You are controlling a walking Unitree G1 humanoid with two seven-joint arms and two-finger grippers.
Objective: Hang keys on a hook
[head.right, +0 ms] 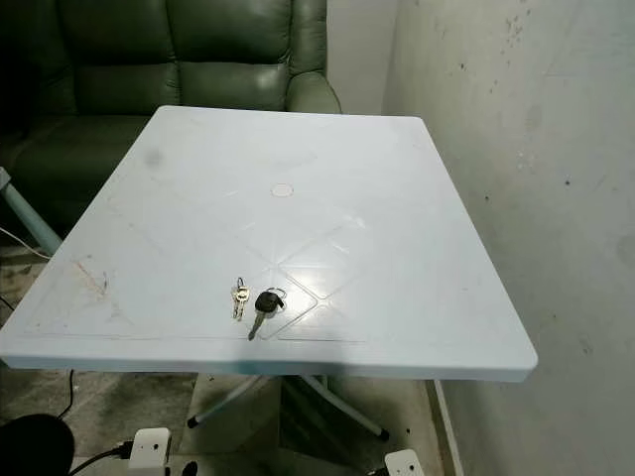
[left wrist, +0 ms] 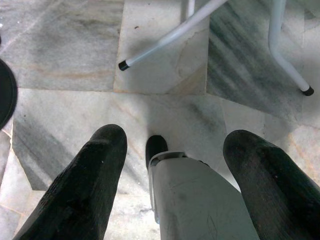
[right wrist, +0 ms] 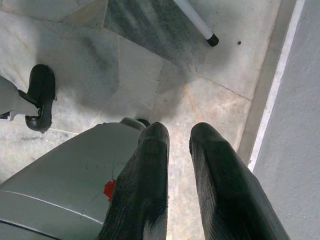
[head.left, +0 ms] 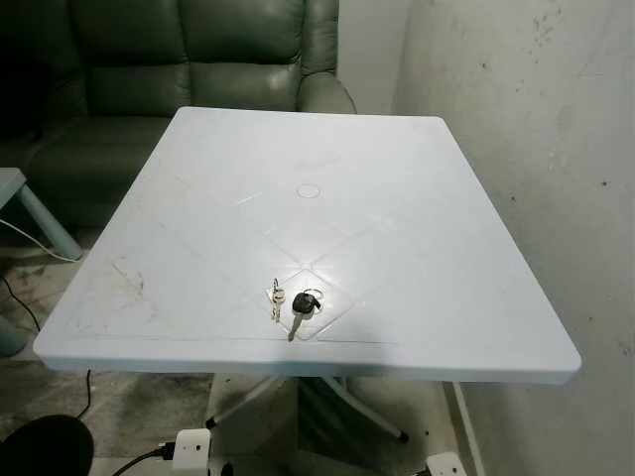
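The keys (head.left: 294, 303) lie flat on the pale blue surface (head.left: 198, 178), close to its near edge and a little left of the middle – a black-headed key with its blade pointing toward the near edge, a ring at its head, and two smaller metal keys just beside it on the left. They rest inside the nearest of the diamond shapes pressed into the top, and a small round cap (head.left: 309, 190) sits farther back near the centre. A dark green sofa (head.left: 198, 59) stands behind the surface, and a scuffed grey wall (head.left: 536, 149) runs along its right side. Below are white parts of the robot's own arms with a black cable. Both arms hang down by the robot's sides – the left pincer (left wrist: 172, 170) points at the marble floor (left wrist: 65, 60) with its two black fingers (left wrist: 82, 190) spread wide and nothing between them, a white table leg (left wrist: 165, 40) with a black tip crossing the tiles beyond. The right pincer (right wrist: 179, 145) also points at the floor beside the wall, its fingers (right wrist: 142, 180) held narrow with a slim gap and nothing gripped, next to the robot's grey leg (right wrist: 65, 170)
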